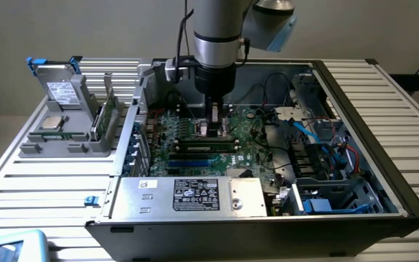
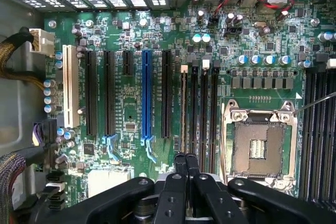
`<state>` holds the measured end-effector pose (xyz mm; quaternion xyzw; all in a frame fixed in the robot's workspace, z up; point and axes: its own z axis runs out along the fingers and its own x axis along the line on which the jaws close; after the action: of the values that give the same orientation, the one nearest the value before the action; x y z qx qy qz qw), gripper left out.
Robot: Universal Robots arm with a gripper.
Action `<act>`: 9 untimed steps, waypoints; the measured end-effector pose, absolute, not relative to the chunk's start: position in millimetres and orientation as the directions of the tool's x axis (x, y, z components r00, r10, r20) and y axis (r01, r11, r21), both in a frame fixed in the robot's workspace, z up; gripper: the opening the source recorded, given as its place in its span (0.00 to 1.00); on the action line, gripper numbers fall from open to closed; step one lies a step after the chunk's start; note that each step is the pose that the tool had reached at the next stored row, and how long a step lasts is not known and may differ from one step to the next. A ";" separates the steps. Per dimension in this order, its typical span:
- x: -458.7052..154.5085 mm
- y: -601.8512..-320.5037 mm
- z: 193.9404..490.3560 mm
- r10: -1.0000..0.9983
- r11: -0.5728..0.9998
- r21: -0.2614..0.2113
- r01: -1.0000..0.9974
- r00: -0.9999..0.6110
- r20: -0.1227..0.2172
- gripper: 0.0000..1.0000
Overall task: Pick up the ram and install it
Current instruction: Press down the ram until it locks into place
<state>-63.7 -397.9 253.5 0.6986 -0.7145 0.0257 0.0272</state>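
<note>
Pincer (image 1: 215, 129) presses ram (image 1: 208, 144) into motherboard (image 1: 250, 158) slot.

The arm descends straight from above, its grey wrist vertical, with the black gripper (image 1: 215, 126) at its lower end pointing straight down. In the wrist view the gripper (image 2: 187, 162) has its two fingers pressed together, touching, no gap between them.

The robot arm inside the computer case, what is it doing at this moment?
The arm reaches down into the open computer case, with its gripper low over the motherboard. A green ram stick lies along the black memory slots just below the gripper. In the grey holder outside the case stand a drive box and a silver processor chip.
</note>
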 end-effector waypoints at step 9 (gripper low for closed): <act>-63.7 -397.9 252.4 -0.986 0.151 0.001 -0.989 -0.150 0.075 0.11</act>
<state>-63.7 -397.9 252.4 0.6511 -0.7580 0.0240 0.0288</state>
